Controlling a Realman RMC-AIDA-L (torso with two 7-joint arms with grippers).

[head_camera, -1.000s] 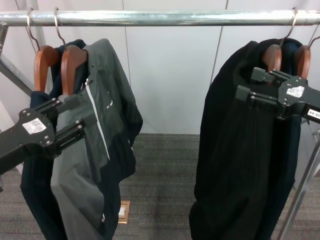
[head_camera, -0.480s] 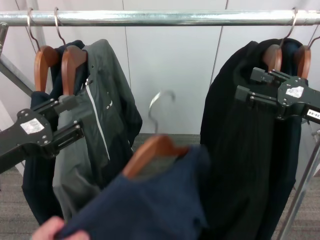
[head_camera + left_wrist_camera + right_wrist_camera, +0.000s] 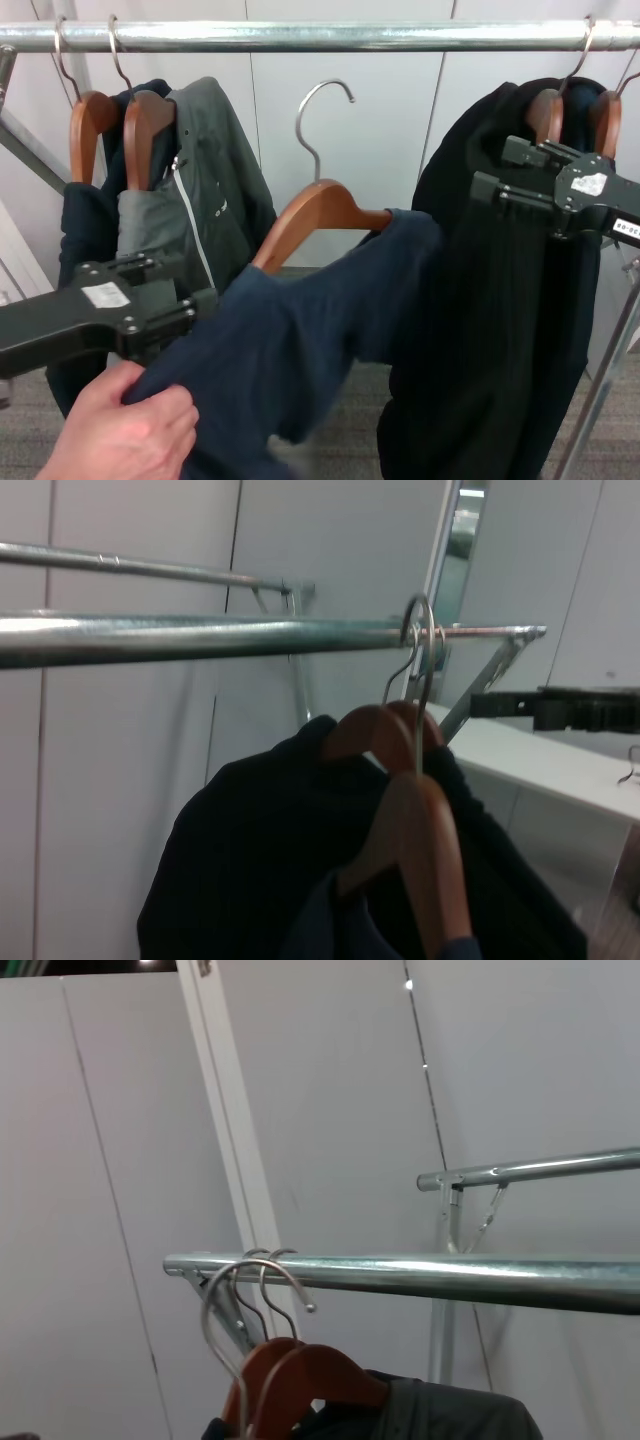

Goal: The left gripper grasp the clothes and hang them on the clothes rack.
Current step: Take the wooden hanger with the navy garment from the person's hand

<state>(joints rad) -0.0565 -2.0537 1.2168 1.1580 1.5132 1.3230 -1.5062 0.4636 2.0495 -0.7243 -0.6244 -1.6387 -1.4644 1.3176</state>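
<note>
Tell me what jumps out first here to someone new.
A navy blue top on a wooden hanger is held up mid-frame by a person's hand, its hook below the silver rack and not on it. The left claw sits at the top's left edge; the right claw is parked by the black coats.

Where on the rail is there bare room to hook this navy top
The clothes rack is bare in the middle, between the grey-and-navy jacket's hanger and the black coats. The clothes sit below that gap. Both rail ends are crowded with hooks.
</note>
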